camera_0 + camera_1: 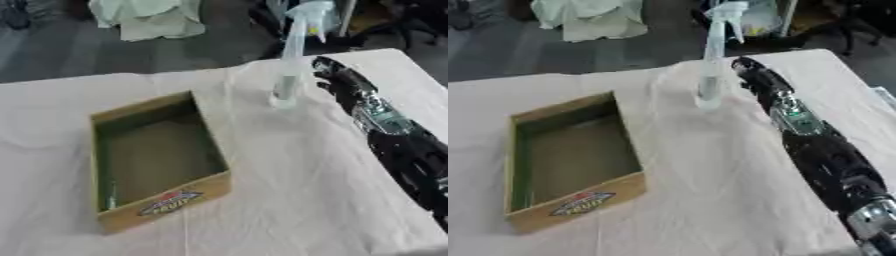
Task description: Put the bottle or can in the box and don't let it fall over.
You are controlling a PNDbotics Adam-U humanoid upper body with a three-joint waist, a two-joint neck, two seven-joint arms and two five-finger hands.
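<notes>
On the far side of the counter (289, 200), draped in a pale wrinkled cloth, a tall clear spray bottle (289, 75) is standing upright, well apart from the cardboard box (157, 155) that is sitting open nearer the left. The box is holding no bottle or can; only a thin, pale greenish streak is showing along its inner left wall, and what it is cannot be made out. So the main part of the task is not yet done: the bottle is waiting to be grasped, carried across and set down on its base inside the box.

Reaching in from the right, the right robot hand (750, 70) is hanging just beside the bottle, level with its lower half. Its dark fingers seem to be near the bottle's side, but they are standing open, not touching it or curling round it. No left robot hand is showing.

Judging by its tall, narrow shape, the bottle is looking prone to tipping, so the lift and the placing will likely be calling for care.
</notes>
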